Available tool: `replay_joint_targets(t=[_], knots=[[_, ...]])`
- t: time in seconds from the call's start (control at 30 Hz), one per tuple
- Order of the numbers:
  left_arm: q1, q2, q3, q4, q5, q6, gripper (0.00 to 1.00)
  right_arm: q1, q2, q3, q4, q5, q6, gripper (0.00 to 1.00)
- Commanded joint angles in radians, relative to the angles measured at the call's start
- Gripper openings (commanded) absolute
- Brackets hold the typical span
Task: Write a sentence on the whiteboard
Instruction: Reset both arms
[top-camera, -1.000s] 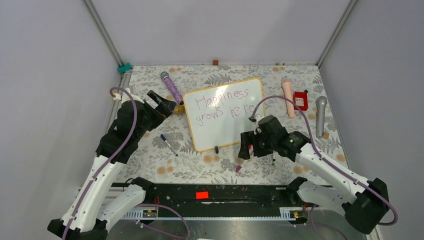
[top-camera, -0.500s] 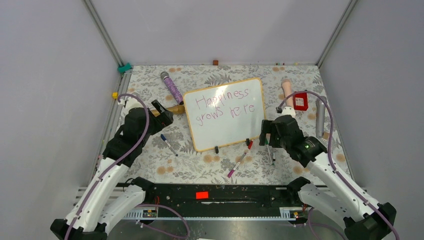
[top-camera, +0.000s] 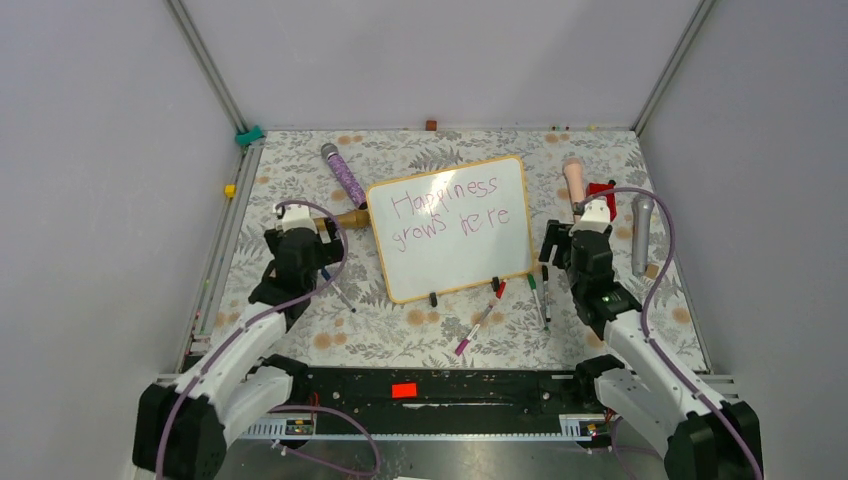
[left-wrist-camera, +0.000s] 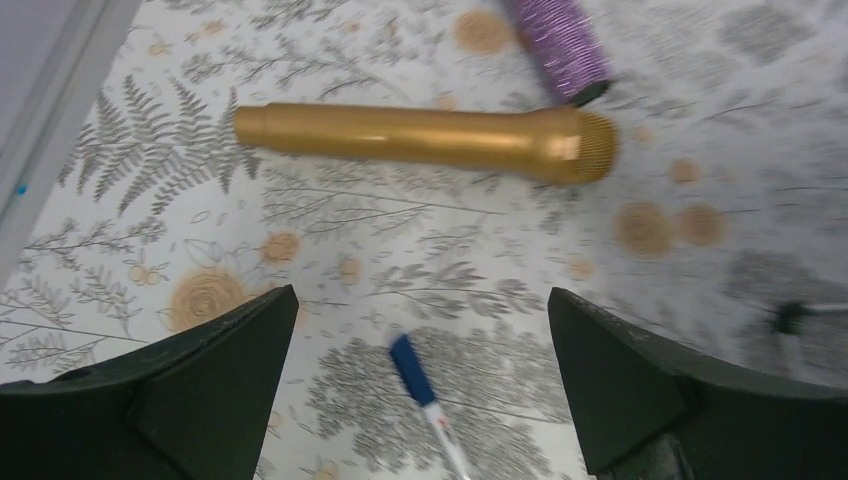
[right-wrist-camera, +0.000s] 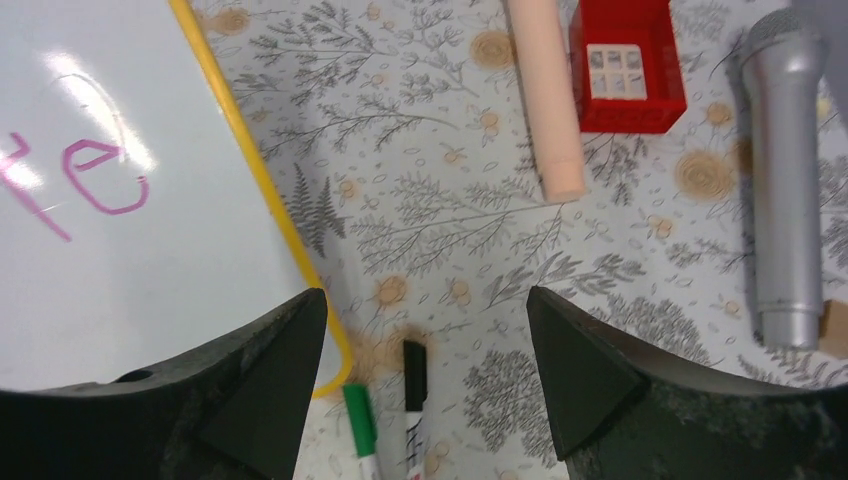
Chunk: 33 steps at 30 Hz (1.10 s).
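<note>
The whiteboard (top-camera: 450, 228) lies mid-frame on the table (top-camera: 400, 325), its sentence (top-camera: 450, 212) reading complete in pink. Left fingers (left-wrist-camera: 420, 330) and right fingers (right-wrist-camera: 425, 330) both spread apart, holding nothing; writing looks done.

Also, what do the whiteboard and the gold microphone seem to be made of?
The whiteboard: a glossy white, probably coated panel, since lamp glare shows on it in the right wrist view; its thin yellow rim could be wood or plastic. The gold microphone: smooth satin gold body, painted plastic or metal, with a fine mesh head.
</note>
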<state>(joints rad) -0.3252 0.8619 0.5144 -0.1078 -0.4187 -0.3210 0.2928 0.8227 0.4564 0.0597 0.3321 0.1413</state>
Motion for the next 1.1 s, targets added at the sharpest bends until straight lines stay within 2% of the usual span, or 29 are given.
replay_joint_targets(t=[0.0, 0.17, 0.27, 0.3, 0.37, 0.4, 0.47, 0.5, 0.53, 0.57, 0.6, 0.63, 0.77, 1.07], knots=[[0.091, 0.157, -0.078, 0.429, -0.026, 0.204, 0.99, -0.037, 0.093, -0.027, 0.263, 0.104, -0.136, 0.81], [0.176, 0.347, -0.176, 0.835, 0.154, 0.311, 0.98, -0.110, 0.274, -0.069, 0.458, 0.104, -0.158, 0.82], [0.201, 0.465, -0.148, 0.931, 0.192, 0.330, 0.97, -0.173, 0.406, -0.078, 0.603, 0.034, -0.119, 0.81], [0.222, 0.474, -0.128, 0.879, 0.208, 0.301, 0.97, -0.184, 0.454, -0.078, 0.657, -0.018, -0.130, 0.80], [0.255, 0.475, -0.122, 0.883, 0.256, 0.279, 0.93, -0.193, 0.519, -0.082, 0.743, -0.064, -0.134, 0.82], [0.257, 0.467, -0.142, 0.906, 0.262, 0.277, 0.93, -0.206, 0.503, -0.084, 0.709, -0.080, -0.126, 0.82], [0.258, 0.458, -0.237, 1.050, 0.293, 0.282, 0.93, -0.235, 0.512, -0.180, 0.903, -0.135, -0.108, 0.81], [0.261, 0.471, -0.273, 1.138, 0.324, 0.292, 0.89, -0.251, 0.522, -0.212, 0.954, -0.183, -0.100, 0.81], [0.261, 0.472, -0.283, 1.163, 0.366, 0.310, 0.82, -0.254, 0.518, -0.203, 0.921, -0.187, -0.105, 0.81], [0.261, 0.468, -0.291, 1.166, 0.401, 0.326, 0.88, -0.253, 0.521, -0.178, 0.881, -0.179, -0.103, 0.82], [0.261, 0.473, -0.298, 1.188, 0.398, 0.336, 0.98, -0.253, 0.533, -0.165, 0.896, -0.177, -0.102, 0.94], [0.262, 0.479, -0.291, 1.194, 0.392, 0.336, 0.99, -0.253, 0.541, -0.178, 0.925, -0.173, -0.102, 0.99], [0.263, 0.485, -0.258, 1.134, 0.315, 0.290, 0.99, -0.253, 0.537, -0.180, 0.923, -0.172, -0.101, 0.99], [0.262, 0.484, -0.258, 1.134, 0.313, 0.287, 0.99, -0.253, 0.536, -0.176, 0.917, -0.175, -0.103, 0.99]])
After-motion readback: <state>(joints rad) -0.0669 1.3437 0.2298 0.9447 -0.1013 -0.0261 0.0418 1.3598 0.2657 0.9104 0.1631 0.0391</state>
